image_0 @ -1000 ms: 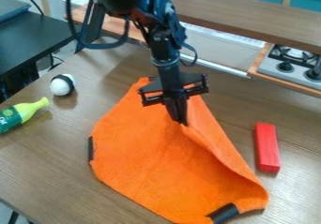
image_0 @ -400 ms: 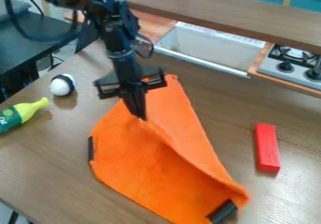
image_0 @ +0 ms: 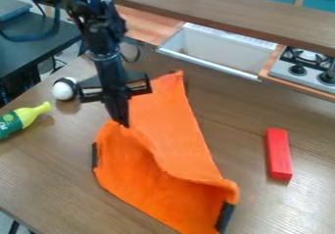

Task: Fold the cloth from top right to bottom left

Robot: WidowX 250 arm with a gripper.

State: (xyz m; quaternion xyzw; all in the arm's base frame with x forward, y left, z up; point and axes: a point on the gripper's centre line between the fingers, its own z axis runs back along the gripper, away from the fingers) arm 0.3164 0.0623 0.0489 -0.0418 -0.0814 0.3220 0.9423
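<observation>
The black gripper point(image_0: 123, 122) hangs over the upper left part of the orange cloth point(image_0: 171, 147), shut on a pinch of its fabric. From the fingertips a raised fold runs down across the cloth to its lower right side. The cloth's upper end rises to a point at the top, right of the gripper. Dark patches mark its left edge and its lower right edge. Part of the cloth's upper left edge lies behind the gripper.
A white ball with a black band point(image_0: 64, 88) sits close left of the gripper. A yellow-green bottle point(image_0: 25, 119) lies at the left edge. A red block point(image_0: 278, 154) is on the right. The sink point(image_0: 219, 49) and stove point(image_0: 304, 66) are behind.
The gripper has moved left, drawing the pinched cloth along. The cloth's right side has shifted left and bunched into a fold, and more of the sink is uncovered.
</observation>
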